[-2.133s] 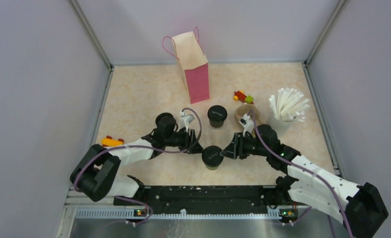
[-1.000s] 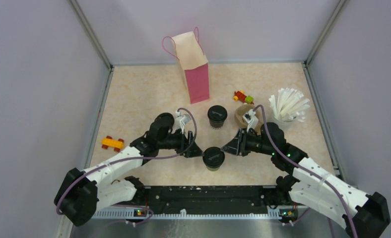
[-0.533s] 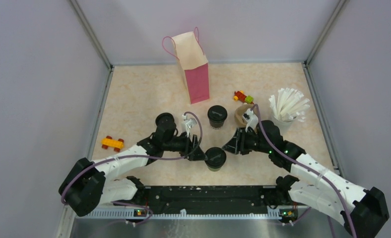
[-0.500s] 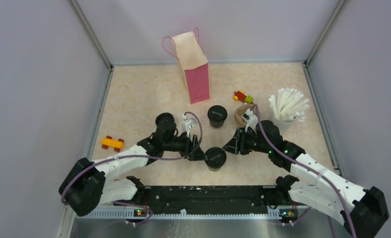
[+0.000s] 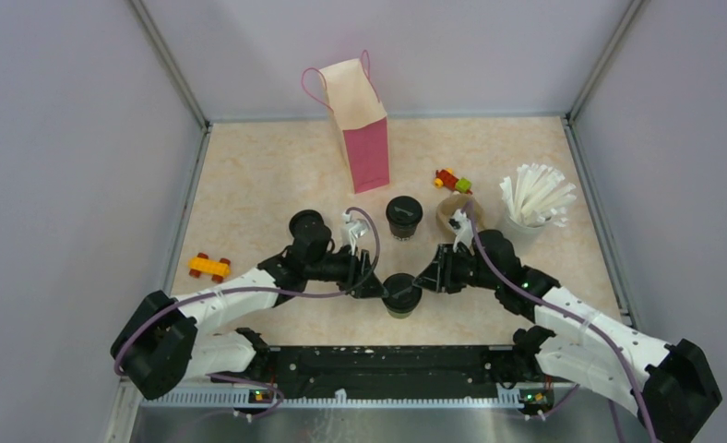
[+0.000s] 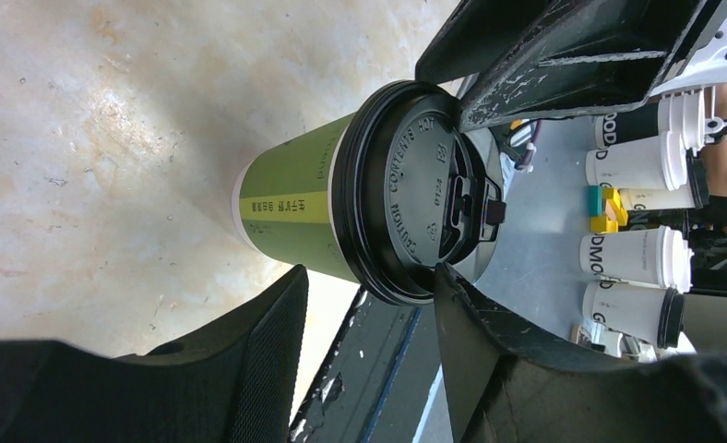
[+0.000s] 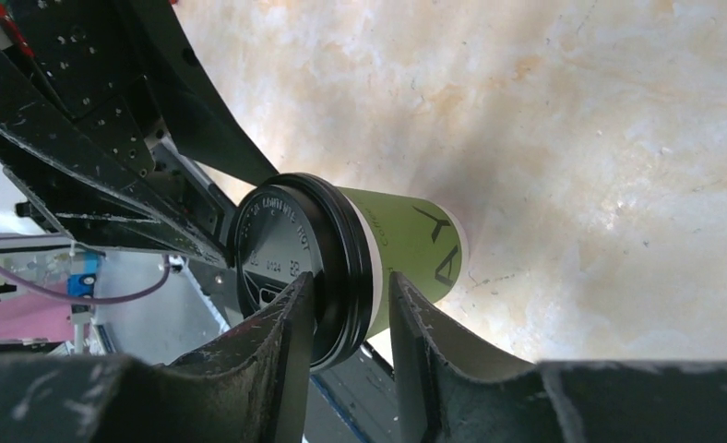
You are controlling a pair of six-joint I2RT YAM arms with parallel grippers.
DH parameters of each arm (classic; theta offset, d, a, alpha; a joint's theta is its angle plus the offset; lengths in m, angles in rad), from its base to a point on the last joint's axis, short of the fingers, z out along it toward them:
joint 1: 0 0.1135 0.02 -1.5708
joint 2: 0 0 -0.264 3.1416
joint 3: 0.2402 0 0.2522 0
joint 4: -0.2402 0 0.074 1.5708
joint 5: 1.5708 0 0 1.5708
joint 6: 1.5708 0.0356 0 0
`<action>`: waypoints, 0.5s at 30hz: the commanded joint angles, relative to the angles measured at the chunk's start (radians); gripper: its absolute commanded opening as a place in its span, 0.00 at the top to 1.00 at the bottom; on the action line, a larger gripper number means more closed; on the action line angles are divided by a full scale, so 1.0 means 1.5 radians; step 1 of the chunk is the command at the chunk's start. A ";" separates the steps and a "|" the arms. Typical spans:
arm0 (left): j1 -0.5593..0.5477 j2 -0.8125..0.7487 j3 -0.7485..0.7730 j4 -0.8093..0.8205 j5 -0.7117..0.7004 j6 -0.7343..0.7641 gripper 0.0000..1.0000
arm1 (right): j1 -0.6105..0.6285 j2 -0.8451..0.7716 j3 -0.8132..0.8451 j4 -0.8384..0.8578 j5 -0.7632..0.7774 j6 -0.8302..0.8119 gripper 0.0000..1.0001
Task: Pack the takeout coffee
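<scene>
Green-sided cup (image 6: 295, 208), black-lidded, stood between your arms. Your left gripper (image 6: 369, 277) had widened around it and stayed loose; whether your right gripper (image 7: 351, 295) clamped its rim could not be told. Lift pending.

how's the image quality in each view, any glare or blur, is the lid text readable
Left wrist: lid lettering crisp, glare patch on the table, left tool dark and soft-edged. Right wrist: lettering legible, right tool nearly black, table washed bright. Top external: even light, lid too small to read.
</scene>
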 commanded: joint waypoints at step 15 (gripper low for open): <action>-0.019 0.054 -0.004 -0.089 -0.126 0.032 0.47 | -0.005 -0.051 -0.254 0.175 0.017 0.103 0.73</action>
